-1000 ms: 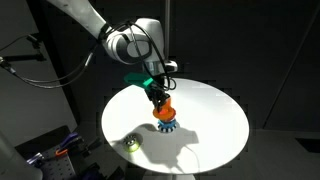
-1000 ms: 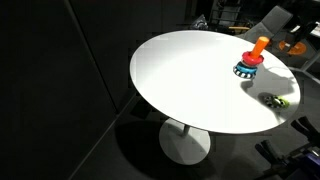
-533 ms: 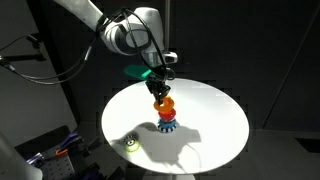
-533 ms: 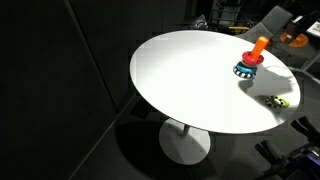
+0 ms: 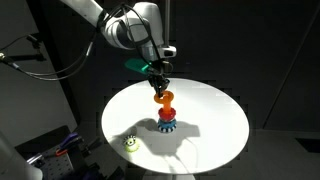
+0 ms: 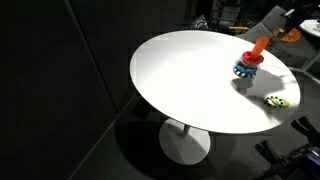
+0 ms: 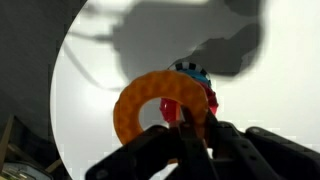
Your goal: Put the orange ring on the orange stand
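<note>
My gripper (image 5: 158, 82) is shut on the orange ring (image 5: 163, 99) and holds it in the air just above the orange stand (image 5: 167, 116). The stand rises upright from the white round table (image 5: 215, 115), with a red ring and a blue toothed ring (image 5: 167, 127) around its foot. In an exterior view the stand's peg (image 6: 259, 48) shows clearly, with the held ring (image 6: 290, 33) up near the frame edge. In the wrist view the ring (image 7: 135, 108) fills the middle, pinched by the gripper (image 7: 190, 128). The red ring (image 7: 172, 108) shows through its hole, the blue one (image 7: 196, 72) beyond.
A small pale greenish object with dark specks (image 5: 131, 143) lies near the table's rim, also in an exterior view (image 6: 277, 100). The table edge (image 6: 150, 100) drops off into dark surroundings. Equipment stands at the lower corner (image 5: 50, 150).
My gripper has risen with the orange ring in it. The ring now hangs higher over the stand. The stand and the greenish object have not moved.
</note>
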Robot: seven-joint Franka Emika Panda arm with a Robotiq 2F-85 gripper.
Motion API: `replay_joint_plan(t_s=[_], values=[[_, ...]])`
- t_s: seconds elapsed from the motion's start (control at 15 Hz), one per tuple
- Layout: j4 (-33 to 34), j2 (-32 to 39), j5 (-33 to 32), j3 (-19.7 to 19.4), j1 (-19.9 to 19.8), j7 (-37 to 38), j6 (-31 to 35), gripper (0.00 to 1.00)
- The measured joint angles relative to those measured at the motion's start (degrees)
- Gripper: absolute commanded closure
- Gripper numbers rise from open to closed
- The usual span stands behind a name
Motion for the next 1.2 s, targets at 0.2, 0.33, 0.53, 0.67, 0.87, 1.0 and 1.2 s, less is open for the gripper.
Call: replay_joint_plan(t_s=[0.2, 0.33, 0.53, 0.67, 0.87, 1.0, 1.2], values=[[1.59, 1.18, 0.00, 0.35, 0.54, 1.96, -0.06, 0.94], [2.82, 2.33, 0.00, 0.40, 0.88, 3.00, -0.06, 0.94], [4.81, 4.28, 0.00, 0.46, 1.30, 4.56, -0.05, 0.94], [6.06, 5.66, 0.00, 0.54, 1.57, 5.21, -0.05, 0.94], [7.76, 7.58, 0.08, 0.83, 1.81, 5.99, -0.04, 0.94], [8.65, 8.70, 0.09, 1.05, 1.87, 6.19, -0.04, 0.94], [9.66, 9.96, 0.49, 1.21, 2.09, 6.33, 0.02, 0.95]])
